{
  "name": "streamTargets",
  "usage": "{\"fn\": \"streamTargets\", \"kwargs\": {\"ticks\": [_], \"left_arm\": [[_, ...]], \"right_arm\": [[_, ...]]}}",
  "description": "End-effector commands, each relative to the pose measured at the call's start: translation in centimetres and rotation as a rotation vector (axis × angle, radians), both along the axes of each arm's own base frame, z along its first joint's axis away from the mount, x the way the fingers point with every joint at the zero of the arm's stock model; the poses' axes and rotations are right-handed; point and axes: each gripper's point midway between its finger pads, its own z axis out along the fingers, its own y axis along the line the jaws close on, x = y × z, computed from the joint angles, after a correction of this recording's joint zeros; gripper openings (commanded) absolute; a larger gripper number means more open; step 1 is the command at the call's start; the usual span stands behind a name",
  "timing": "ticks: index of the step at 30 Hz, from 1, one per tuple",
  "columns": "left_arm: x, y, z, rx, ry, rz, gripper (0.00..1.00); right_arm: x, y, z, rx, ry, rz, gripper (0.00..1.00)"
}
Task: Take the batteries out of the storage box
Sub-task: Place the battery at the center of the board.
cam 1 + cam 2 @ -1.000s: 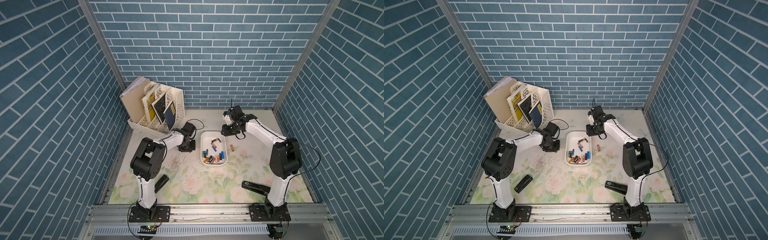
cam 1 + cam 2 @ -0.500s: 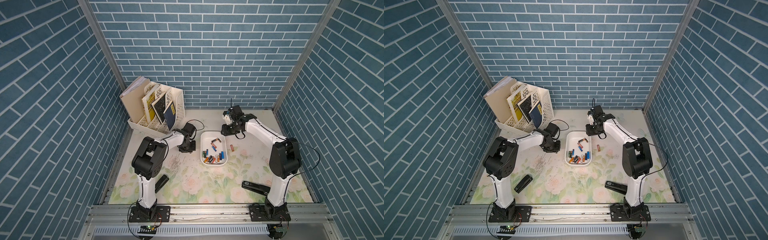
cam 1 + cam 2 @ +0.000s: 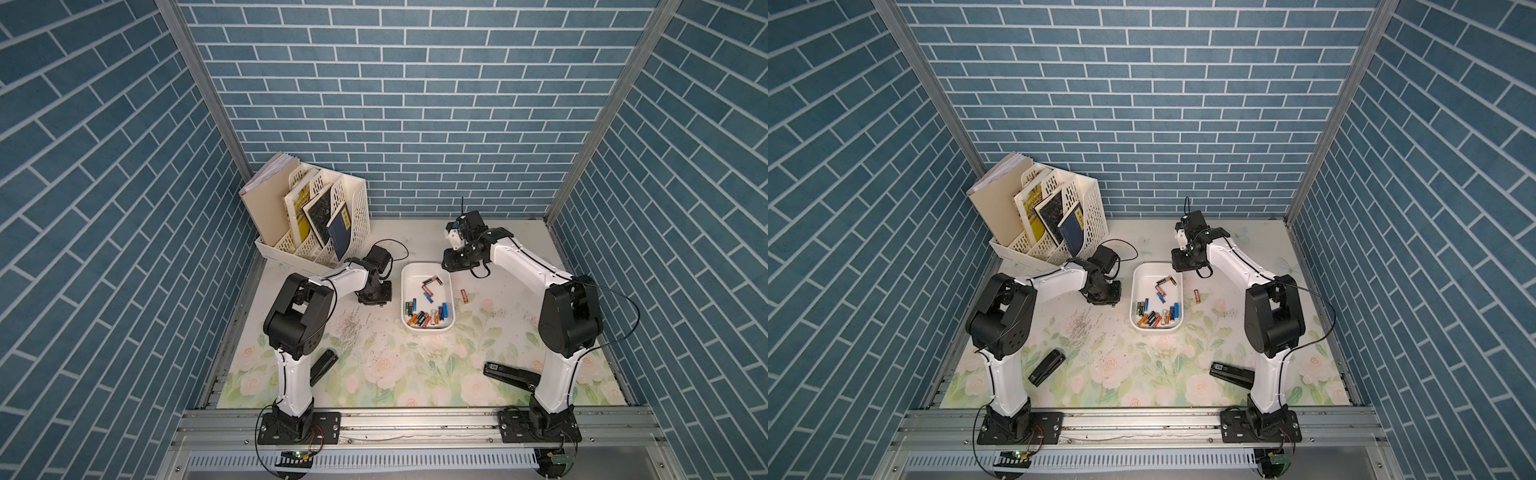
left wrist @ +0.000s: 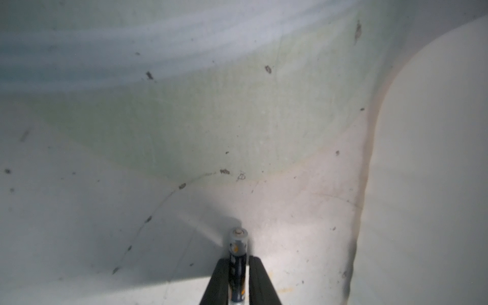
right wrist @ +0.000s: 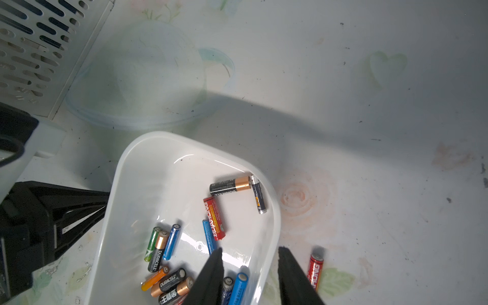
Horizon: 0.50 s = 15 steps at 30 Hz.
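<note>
My left claw flanks a battery, grip unclear to me; my right claw gapes empty over the storage box.

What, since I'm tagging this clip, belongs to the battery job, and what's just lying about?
Job: storage box; batteries in it; red battery on the mat; battery in the left claw.
Lying about: file rack with books; two black staplers.

- Left wrist view: battery cut off at frame edge; whether gripped, indeterminate; surroundings blurred.
- Right wrist view: storage box cut off; right gripper hides some batteries.
- Both top views: stapler partly behind right arm.
</note>
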Motion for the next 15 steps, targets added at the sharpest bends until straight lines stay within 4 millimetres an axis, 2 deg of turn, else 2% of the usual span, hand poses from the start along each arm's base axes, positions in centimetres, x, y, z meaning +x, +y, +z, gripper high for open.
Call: {"fn": "streamTargets", "kwargs": {"ticks": [1, 10, 15], "left_arm": [[-0.5, 0.5, -0.7, 0.018, 0.03, -0.002, 0.22], [0.0, 0.1, 0.3, 0.007, 0.015, -0.004, 0.29], [0.3, 0.2, 0.9, 0.015, 0.006, -0.003, 0.32]], "right_arm": [[-0.2, 0.1, -0.4, -0.01, 0.029, -0.011, 0.38], [-0.3, 0.2, 0.7, -0.013, -0.003, -0.009, 0.38], [-1.1, 0.8, 0.9, -0.013, -0.002, 0.007, 0.38]]}}
